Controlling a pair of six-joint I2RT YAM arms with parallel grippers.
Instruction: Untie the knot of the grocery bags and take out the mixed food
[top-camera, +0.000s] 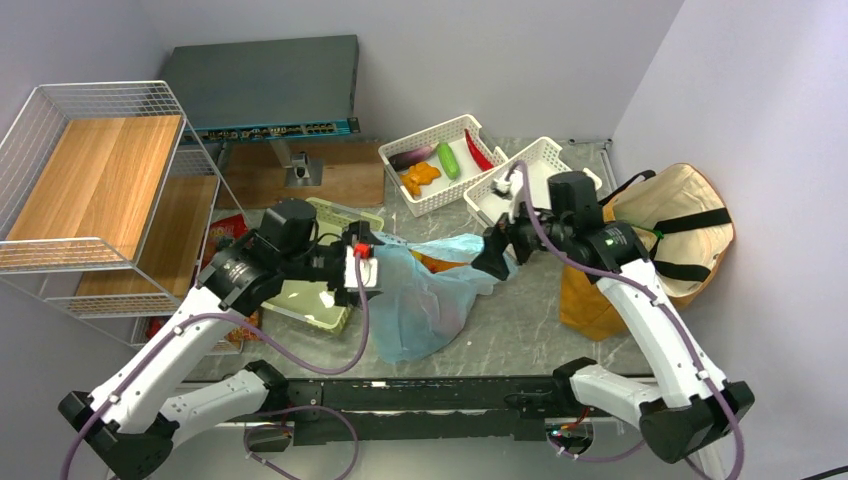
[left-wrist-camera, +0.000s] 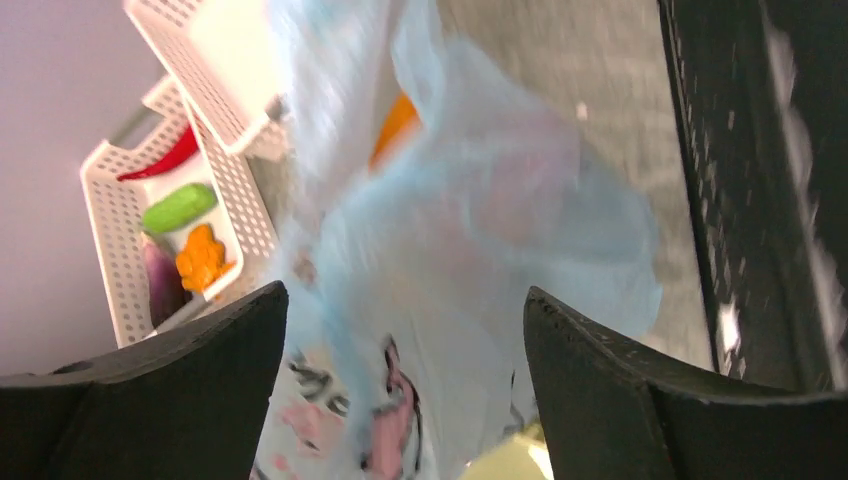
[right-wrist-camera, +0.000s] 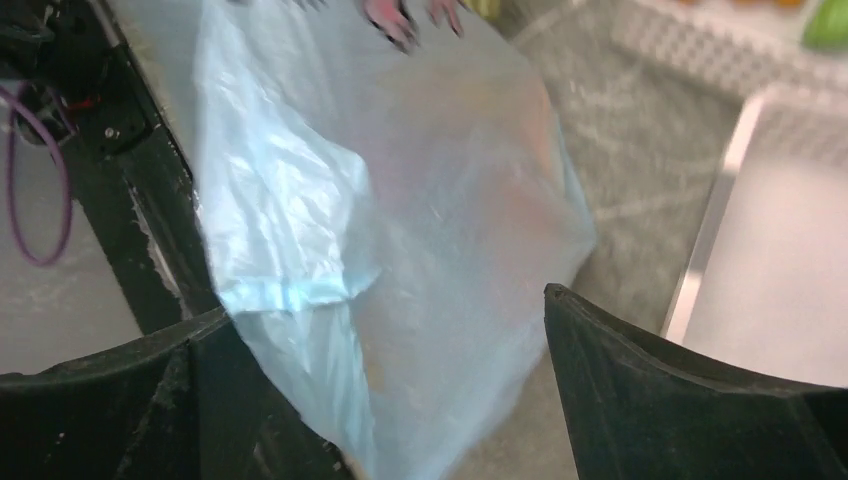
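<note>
Light-blue bag (top-camera: 435, 295) lies slumped in the middle of the table (top-camera: 530, 320), film crumpled and slack, and up at its 12 o'clock edge an orange piece (top-camera: 437, 263) peeks through the loose mouth. I can't make out a tight knot anywhere, so I read the untying of this one as done or close to it, with the emptying up next

My left gripper (top-camera: 362, 268) hangs at the bag's 9 o'clock, jaws spread wide, nothing pinched. From that wrist the blue film (left-wrist-camera: 470, 240) fills the gap ahead of the fingers and the orange shows high at 12 o'clock (left-wrist-camera: 398, 120). My right gripper (top-camera: 497, 255) sits at the bag's 2 o'clock, jaws wide too, and the film (right-wrist-camera: 400, 200) runs beneath and beyond them, not clamped

Next call, as I judge it: one side nips the rim and holds the mouth up, the other goes in for that orange piece. The film is thin and slippery, so it could easily be caught along with the food

Further out, the canvas tote (top-camera: 665, 235) waits at 3 o'clock, lining showing, untouched. At 12 o'clock stands a white basket (top-camera: 450, 197) with toy produce in it
</note>
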